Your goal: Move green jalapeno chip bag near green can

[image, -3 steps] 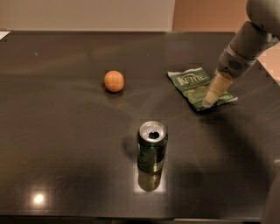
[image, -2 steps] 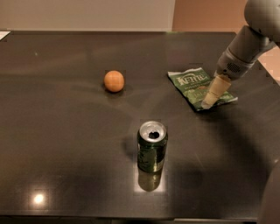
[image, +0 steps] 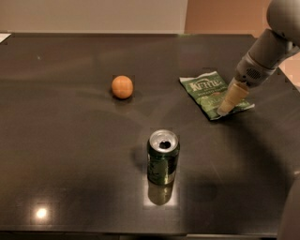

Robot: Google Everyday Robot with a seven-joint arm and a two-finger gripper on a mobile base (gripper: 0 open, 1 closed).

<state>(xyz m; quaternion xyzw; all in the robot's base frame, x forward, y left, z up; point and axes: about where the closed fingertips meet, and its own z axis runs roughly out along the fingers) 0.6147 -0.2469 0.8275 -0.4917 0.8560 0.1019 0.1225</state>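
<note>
Dark glossy desk (image: pixel 65 154) w/ three things on it. Green jalapeno chip bag (image: pixel 206 90) lies flat on the right half of the view, toward the far side. It's turned at an angle, one corner pointing far-left & the opposite one near-right. White lettering runs across its upper part, w/ a lighter green band below that. Gripper (image: pixel 225 110) is down at the bag's near-right end, its tan tip on or just above the foil by the lower edge; can't tell which from this angle. Also can't tell how far the gripper is open or whether it has any hold of the bag, since it shows only as one tapering tan shape. Grey arm (image: pixel 265 54) runs from the gripper up & to the right, out at the top right corner. Green can (image: pixel 163 158) stands upright approx. mid-desk, nearer the front edge, silver top up w/ the dark drinking hole showing. Its reflection lies on the desk surface just in front of it. Can & bag are well apart: the bag is behind the can & off to the right, w/ bare desk between them. Orange ball (image: pixel 122 87) sits left of the bag, approx. level w/ it, & behind-left of the can, touching neither. A bright light spot (image: pixel 41 213) reflects at the near left of the desk. Pale wall (image: pixel 93 14) shows beyond the far edge.
</note>
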